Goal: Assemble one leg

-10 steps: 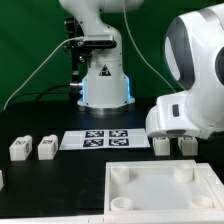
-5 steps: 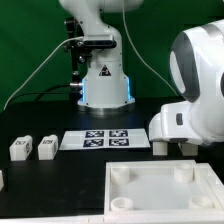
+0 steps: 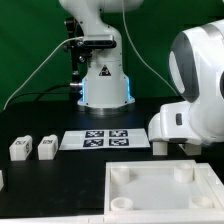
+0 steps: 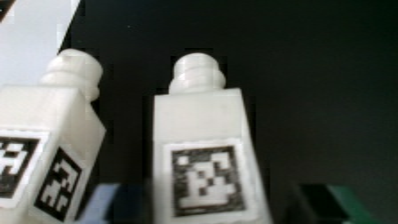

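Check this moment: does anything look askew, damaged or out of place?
Nothing damaged or spilled. The leg between the open jaws lies straight; the neighbouring leg sits slightly angled to it, close but apart. The marker board and panel lie flat.

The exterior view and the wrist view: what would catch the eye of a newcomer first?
In the exterior view, the big white arm fills the exterior view's right, above the large white panel at the front. In the wrist view, a leg and a second leg beside it fill the picture from very near, each with a black-and-white tag on its face.
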Tool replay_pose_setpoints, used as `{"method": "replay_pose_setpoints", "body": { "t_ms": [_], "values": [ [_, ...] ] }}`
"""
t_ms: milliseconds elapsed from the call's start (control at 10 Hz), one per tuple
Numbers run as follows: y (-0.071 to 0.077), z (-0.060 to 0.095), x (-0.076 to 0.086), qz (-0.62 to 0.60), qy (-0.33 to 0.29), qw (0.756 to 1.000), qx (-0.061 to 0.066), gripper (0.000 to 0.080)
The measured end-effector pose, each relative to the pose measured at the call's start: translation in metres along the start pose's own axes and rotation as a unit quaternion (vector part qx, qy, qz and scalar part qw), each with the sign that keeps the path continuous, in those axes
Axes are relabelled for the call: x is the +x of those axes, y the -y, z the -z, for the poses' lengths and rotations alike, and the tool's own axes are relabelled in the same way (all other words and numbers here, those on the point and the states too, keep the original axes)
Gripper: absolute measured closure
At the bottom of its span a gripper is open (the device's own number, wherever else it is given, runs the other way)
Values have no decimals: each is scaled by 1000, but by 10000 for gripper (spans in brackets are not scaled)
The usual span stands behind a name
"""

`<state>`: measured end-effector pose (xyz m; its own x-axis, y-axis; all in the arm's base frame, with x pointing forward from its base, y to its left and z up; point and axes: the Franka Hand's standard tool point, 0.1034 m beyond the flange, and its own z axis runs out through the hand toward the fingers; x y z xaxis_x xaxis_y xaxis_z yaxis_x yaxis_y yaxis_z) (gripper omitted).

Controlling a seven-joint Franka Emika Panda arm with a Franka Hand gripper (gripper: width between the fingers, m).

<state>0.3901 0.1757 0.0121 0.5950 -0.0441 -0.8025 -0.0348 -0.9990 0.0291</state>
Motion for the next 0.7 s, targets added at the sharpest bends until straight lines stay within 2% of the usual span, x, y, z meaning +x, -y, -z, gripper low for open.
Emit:
{"method": "replay_pose_setpoints", "body": {
  "t_ms": [700],
  "values": [
    [-2,2,0,1,-1,1000,1,507]
  ]
}}
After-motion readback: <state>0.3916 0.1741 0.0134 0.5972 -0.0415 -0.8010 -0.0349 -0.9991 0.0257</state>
